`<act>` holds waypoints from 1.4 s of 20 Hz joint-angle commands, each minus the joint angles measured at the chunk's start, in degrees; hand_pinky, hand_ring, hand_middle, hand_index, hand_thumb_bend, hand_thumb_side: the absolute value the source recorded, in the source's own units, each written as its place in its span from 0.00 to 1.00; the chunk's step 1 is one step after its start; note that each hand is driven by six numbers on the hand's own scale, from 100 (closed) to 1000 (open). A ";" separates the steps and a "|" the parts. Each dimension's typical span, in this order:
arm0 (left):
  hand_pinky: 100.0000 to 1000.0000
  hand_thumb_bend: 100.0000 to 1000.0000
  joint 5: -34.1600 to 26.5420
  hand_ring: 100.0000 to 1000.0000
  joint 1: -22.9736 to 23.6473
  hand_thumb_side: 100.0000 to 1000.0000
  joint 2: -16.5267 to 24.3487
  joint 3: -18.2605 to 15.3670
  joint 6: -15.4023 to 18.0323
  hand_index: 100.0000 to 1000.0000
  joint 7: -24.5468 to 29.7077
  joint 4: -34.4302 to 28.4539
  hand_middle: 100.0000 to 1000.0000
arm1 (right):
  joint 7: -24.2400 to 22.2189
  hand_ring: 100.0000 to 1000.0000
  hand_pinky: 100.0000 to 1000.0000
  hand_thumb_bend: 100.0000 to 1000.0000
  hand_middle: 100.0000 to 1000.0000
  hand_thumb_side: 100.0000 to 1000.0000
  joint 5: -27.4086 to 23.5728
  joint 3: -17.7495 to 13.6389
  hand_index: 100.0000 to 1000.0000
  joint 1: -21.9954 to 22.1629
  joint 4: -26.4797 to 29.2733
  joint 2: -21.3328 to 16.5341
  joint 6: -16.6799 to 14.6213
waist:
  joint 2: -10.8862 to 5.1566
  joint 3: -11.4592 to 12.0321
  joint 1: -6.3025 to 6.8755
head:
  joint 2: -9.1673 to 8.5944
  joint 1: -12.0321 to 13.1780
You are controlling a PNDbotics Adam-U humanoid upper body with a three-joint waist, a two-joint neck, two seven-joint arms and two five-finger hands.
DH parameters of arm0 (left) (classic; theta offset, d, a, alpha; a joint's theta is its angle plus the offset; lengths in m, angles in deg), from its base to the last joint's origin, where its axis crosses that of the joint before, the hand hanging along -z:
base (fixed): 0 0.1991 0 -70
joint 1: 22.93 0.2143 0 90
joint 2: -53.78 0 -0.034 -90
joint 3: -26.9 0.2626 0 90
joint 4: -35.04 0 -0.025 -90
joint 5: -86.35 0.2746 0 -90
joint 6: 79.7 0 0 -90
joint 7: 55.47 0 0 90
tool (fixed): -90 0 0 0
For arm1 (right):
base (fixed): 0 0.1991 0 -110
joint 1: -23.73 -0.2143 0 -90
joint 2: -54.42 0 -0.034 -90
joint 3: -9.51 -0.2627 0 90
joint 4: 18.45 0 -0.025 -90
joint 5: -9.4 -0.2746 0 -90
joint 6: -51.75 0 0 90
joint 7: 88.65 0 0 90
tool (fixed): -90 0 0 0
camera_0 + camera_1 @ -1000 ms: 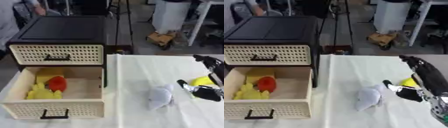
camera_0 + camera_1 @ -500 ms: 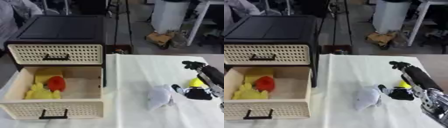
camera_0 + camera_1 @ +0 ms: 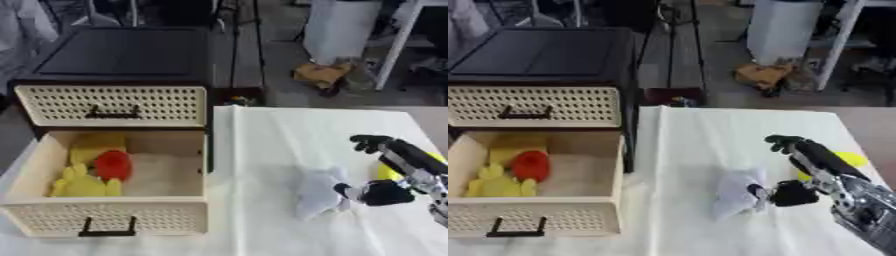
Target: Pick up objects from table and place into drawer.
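A small white soft object (image 3: pixel 315 191) lies on the white tablecloth right of the cabinet. My right hand (image 3: pixel 808 167) is beside it on the right, fingers spread above and thumb (image 3: pixel 785 193) touching its right edge, not closed round it. A yellow object (image 3: pixel 846 160) lies partly hidden behind the hand. The lower drawer (image 3: pixel 105 220) stands pulled open and holds a red object (image 3: pixel 112 165) and yellow objects (image 3: pixel 83 185). My left hand shows in neither view.
The black cabinet (image 3: pixel 122 55) has a shut cream upper drawer (image 3: pixel 109 105). The table's right edge runs close behind my right hand. Beyond the table are a white bin (image 3: pixel 337 30) and a brown object on the floor (image 3: pixel 324 75).
My right hand has moved left toward the white object, and its thumb now touches it. The white object has stayed in place.
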 commanded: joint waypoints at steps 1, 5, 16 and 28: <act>0.48 0.01 1.32 0.52 -0.39 0.94 1.62 1.24 -0.11 0.89 -2.86 -0.76 0.63 | -2.87 0.86 0.79 0.51 0.78 0.25 0.07 -0.06 0.96 -1.60 -1.60 -1.08 -0.50 | -0.79 0.10 -0.05 | -0.89 -0.05; 0.48 0.00 2.22 0.52 -0.32 0.94 1.43 2.16 -0.29 0.89 -4.26 -0.76 0.63 | -6.51 0.86 0.79 0.49 0.79 0.25 2.35 0.29 0.96 -2.86 -4.41 -0.19 -2.04 | -0.60 0.24 -0.06 | -1.06 -0.13; 0.48 0.00 2.62 0.51 -0.20 0.94 0.95 2.57 -0.49 0.88 -4.52 -0.76 0.63 | -16.10 0.86 0.79 0.53 0.79 0.26 9.10 0.96 0.96 -6.45 -12.54 3.19 -7.42 | -0.12 0.83 -0.08 | -1.06 -0.49; 0.48 0.00 3.00 0.51 0.10 0.95 0.82 2.59 -1.04 0.88 -4.61 -0.76 0.64 | -26.42 0.78 0.74 0.43 0.55 0.28 14.43 -1.89 0.74 -9.44 -13.27 4.73 -11.42 | -0.08 1.14 -0.28 | -0.69 -0.15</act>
